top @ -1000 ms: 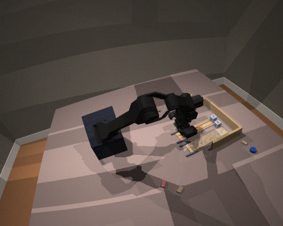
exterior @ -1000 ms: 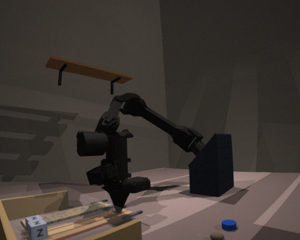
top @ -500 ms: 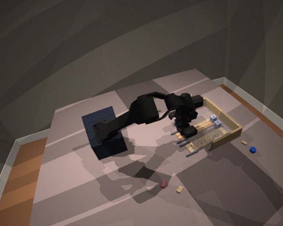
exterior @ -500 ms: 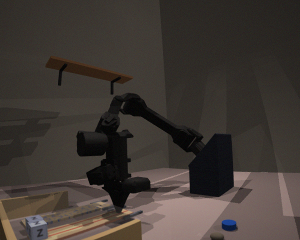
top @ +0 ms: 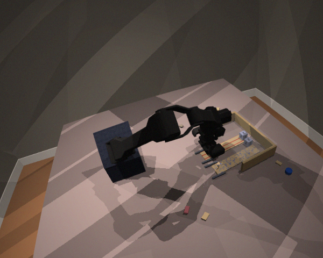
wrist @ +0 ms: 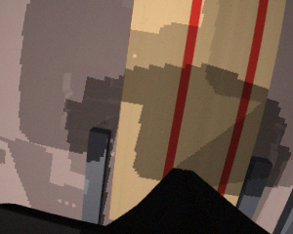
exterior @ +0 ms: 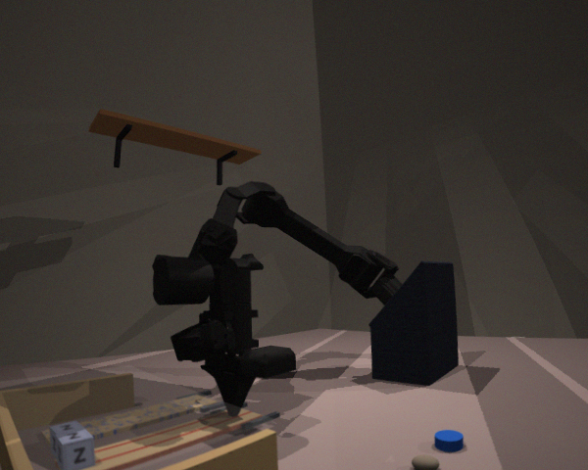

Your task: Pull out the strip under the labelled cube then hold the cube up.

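Note:
My gripper [exterior: 234, 412] [wrist: 180, 178] is shut and empty, pointing down with its tips just above or on the near end of the red-striped strip [top: 232, 143] [exterior: 182, 437] [wrist: 153, 124]; contact cannot be told. In the top view the fingertips are hidden behind the wrist. A pale blue lettered cube [top: 243, 135] sits on the far end of that strip. A second lettered cube [top: 247, 141] stands close beside it. In the exterior view a cube [exterior: 76, 447] shows a Z. A blue-speckled strip [top: 231, 159] [exterior: 147, 417] lies alongside.
A wooden tray wall [top: 259, 158] [exterior: 228, 452] surrounds the far part. Dark rails [top: 218, 175] [exterior: 264, 420] [wrist: 97, 171] flank the strips' near ends. The top view shows a blue disc [top: 288, 171], a red block [top: 186, 209] and a yellow block [top: 205, 216]. The exterior view shows a stone [exterior: 424, 462].

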You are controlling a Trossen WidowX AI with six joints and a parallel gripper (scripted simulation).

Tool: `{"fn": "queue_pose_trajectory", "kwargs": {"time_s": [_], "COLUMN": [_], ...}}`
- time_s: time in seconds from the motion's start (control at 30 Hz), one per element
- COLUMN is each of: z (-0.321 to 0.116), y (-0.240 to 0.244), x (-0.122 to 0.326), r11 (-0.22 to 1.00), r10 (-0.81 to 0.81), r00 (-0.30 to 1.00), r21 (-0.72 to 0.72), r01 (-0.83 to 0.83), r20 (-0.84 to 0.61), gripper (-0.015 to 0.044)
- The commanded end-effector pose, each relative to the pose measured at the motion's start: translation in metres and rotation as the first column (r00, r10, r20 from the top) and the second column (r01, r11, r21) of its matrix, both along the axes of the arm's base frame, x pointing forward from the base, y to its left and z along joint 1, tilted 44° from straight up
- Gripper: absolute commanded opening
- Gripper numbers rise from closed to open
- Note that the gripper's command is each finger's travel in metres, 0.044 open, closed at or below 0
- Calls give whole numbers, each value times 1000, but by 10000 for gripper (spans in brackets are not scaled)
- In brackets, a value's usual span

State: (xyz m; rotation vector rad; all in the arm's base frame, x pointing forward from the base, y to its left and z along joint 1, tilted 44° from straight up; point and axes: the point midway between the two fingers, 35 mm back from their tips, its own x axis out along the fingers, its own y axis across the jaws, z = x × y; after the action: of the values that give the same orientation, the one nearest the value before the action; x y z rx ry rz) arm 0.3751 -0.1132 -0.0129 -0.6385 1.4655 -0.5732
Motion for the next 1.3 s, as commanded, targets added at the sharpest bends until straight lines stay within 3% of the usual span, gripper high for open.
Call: {"fn": "queue_pose_trajectory", "kwargs": {"time_s": [0.0, 1.27], "z": [-2, -5], "y": [-2, -4], "x": [-9, -67], "r11": [1000, 1000], "r10": [0, 0], "r00": [1000, 1000], "r21": [1, 1], "r01": [0, 0], "r20": [-14, -18], "gripper": [0, 0]}}
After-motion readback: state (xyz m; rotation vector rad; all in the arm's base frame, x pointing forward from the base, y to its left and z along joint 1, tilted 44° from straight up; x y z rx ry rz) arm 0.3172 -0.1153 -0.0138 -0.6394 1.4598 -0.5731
